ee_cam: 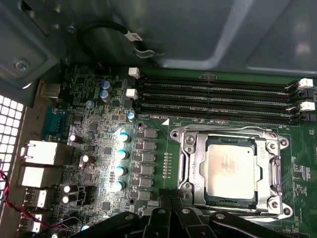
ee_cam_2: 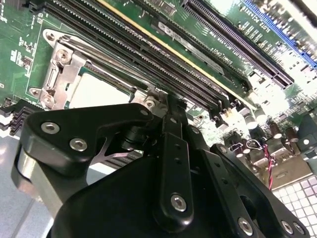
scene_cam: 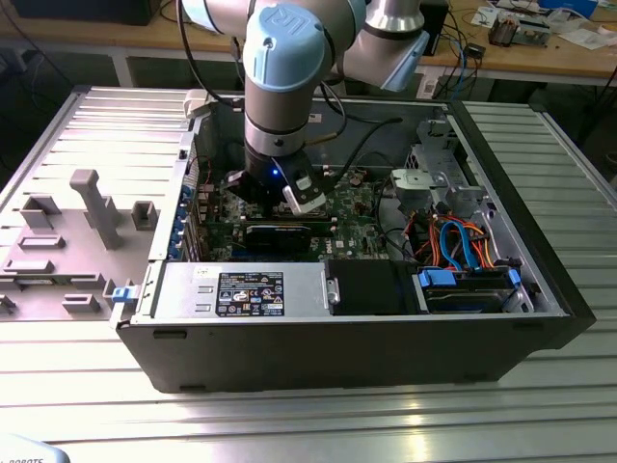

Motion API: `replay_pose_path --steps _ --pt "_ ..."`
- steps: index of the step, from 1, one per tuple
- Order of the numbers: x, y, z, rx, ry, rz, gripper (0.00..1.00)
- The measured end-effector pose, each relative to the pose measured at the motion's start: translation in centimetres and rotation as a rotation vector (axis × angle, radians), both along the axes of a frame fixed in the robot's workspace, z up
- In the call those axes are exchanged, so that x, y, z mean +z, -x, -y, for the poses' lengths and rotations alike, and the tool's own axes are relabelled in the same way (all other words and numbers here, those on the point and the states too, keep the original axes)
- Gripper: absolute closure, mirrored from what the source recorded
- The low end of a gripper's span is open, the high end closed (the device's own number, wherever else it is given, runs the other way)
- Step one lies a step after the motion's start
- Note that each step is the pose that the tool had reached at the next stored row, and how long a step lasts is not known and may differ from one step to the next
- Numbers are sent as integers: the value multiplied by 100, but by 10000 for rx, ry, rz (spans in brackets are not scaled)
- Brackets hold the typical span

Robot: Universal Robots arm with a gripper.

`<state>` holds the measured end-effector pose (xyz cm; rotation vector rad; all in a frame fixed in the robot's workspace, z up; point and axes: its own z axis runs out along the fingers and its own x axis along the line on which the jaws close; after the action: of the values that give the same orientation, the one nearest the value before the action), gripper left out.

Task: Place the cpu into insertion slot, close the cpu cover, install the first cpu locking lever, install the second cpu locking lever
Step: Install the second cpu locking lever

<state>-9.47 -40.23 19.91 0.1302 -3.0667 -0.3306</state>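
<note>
Just beside the hand [ee_cam: 171, 201], the cpu [ee_cam: 230, 171] sits socketed.

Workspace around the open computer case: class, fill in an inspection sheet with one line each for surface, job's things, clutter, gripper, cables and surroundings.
Surface: ribbed metal table carrying the open computer case.
Job's things: cpu lies in the insertion slot; cpu cover lies closed, framing it. Locking levers: cannot tell their state.
Clutter: grey fixture tray beside the case, at the exterior view's left.
Gripper: gripper is low over the green board, its jaws closed together at the slot's edge, holding nothing visible.
Cables: orange and blue cables inside the case; black cable by the case wall.
Surroundings: wooden bench behind, loaded with parts.
</note>
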Motion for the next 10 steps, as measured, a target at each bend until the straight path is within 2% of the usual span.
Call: replay_pose_path --steps 3,7,10 --pt "23 0 -6 -1 -7 5 89" --pt "89 3 -5 -3 -8 1 89" --pt "95 3 -5 -4 -14 0 89"
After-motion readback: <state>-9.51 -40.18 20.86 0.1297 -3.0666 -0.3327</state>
